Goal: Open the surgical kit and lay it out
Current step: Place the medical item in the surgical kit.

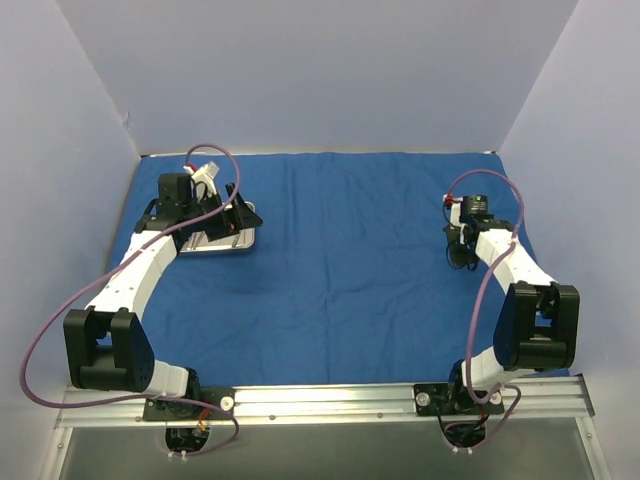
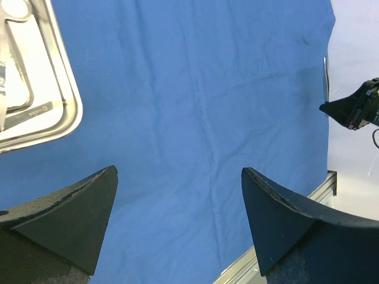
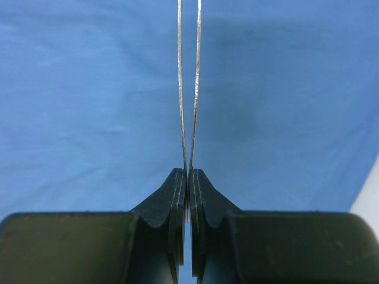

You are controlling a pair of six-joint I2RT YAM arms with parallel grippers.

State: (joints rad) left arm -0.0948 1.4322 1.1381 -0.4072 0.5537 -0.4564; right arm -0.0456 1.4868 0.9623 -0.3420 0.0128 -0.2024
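The royal-blue cloth (image 1: 350,270) lies spread flat over the table. The shiny steel tray (image 1: 238,245) sits on it at the far left; in the left wrist view its rim (image 2: 70,94) shows at the upper left, with silver instruments (image 2: 18,71) inside. My left gripper (image 1: 237,215) hovers over the tray's right side, open and empty (image 2: 177,177). My right gripper (image 1: 460,250) is at the cloth's right side, shut (image 3: 188,174) on a thin silver instrument (image 3: 181,89) with two slim arms pointing away from the fingers. That instrument also shows in the left wrist view (image 2: 324,77).
Pale walls enclose the table on three sides. The metal rail (image 1: 320,400) carrying both arm bases runs along the near edge. The cloth's right edge (image 2: 328,118) ends near the right gripper, with the pale side wall beyond it.
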